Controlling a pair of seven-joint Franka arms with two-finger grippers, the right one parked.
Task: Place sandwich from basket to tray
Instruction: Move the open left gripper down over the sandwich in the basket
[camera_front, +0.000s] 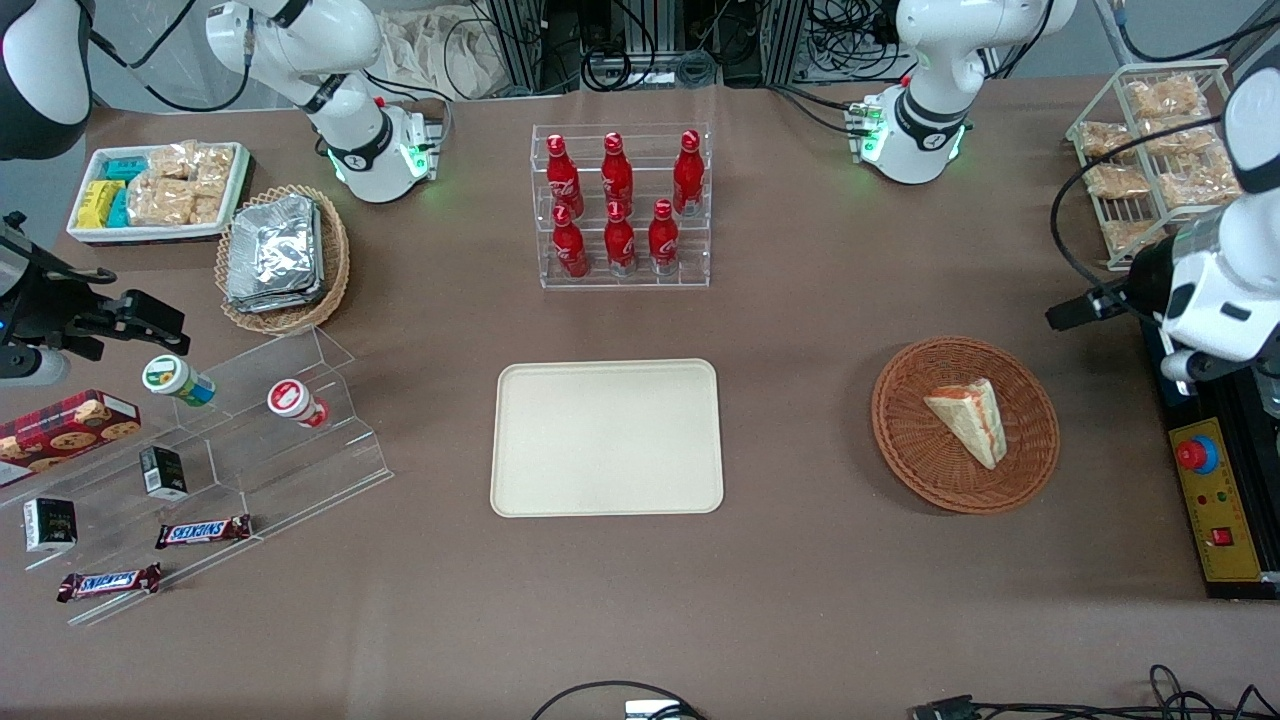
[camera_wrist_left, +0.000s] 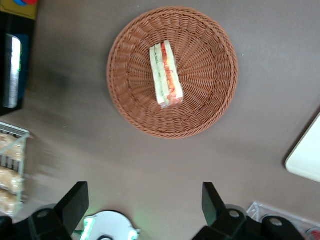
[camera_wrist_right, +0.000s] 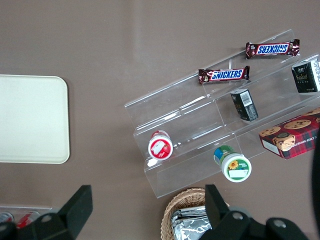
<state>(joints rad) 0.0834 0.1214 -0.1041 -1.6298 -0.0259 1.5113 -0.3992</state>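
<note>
One sandwich (camera_front: 968, 419) lies in basket (camera_front: 965, 424), gripper (camera_wrist_left: 145, 200) spread.

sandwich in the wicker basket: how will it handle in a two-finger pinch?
The sandwich is probably soft: pale bread over red and green layers, so a hard squeeze may crush it. It lies flat in the basket, unlikely to roll. The layers might shear apart. The open gripper hovers above, apart from it.

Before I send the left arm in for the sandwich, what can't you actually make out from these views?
- Gripper: open above the table beside the basket; front view cuts its arm off at the frame edge.
- Sandwich: underside hidden against the basket weave.
- Tray: wrist view shows only a corner.
- Height of the gripper above the table: well clear of it.
</note>
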